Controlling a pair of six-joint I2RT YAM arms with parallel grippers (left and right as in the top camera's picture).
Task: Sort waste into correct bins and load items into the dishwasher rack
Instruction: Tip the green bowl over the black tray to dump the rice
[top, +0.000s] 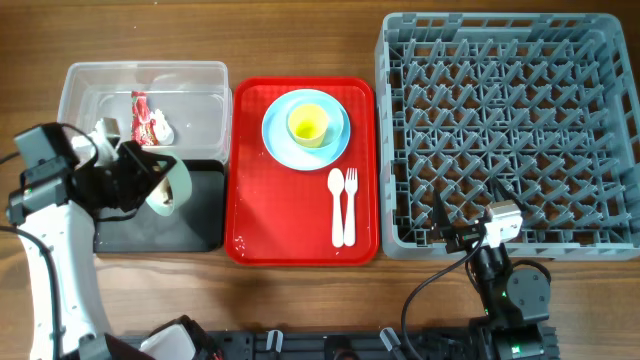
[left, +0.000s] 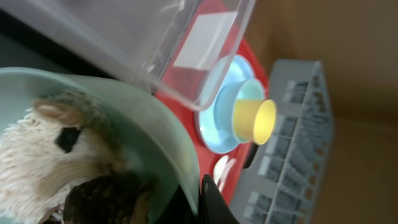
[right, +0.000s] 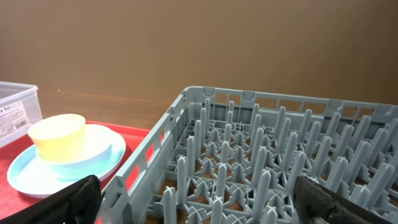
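Observation:
My left gripper (top: 152, 183) is shut on the rim of the pale mint bowl (top: 172, 190) and holds it tilted over the shallow black bin (top: 205, 215). In the left wrist view the bowl (left: 130, 118) still holds white rice (left: 37, 155) and brown food bits (left: 99, 199), with my finger (left: 198, 200) on its rim. The red wrapper (top: 143, 118) lies in the clear bin (top: 145, 75). The yellow cup (top: 308, 123) sits in the pale blue bowl (top: 335, 125) on the light blue plate (top: 278, 140). Fork and spoon (top: 343, 205) lie on the tray. My right gripper (top: 470, 235) is open and empty over the dishwasher rack's (top: 510, 130) front edge.
The flat red tray (top: 270, 220) lies between the bins and the rack. A white crumpled piece (top: 106, 129) shows near the clear bin's middle, next to the red wrapper. The right wrist view shows rack pegs (right: 261, 155) and the cup (right: 56, 137).

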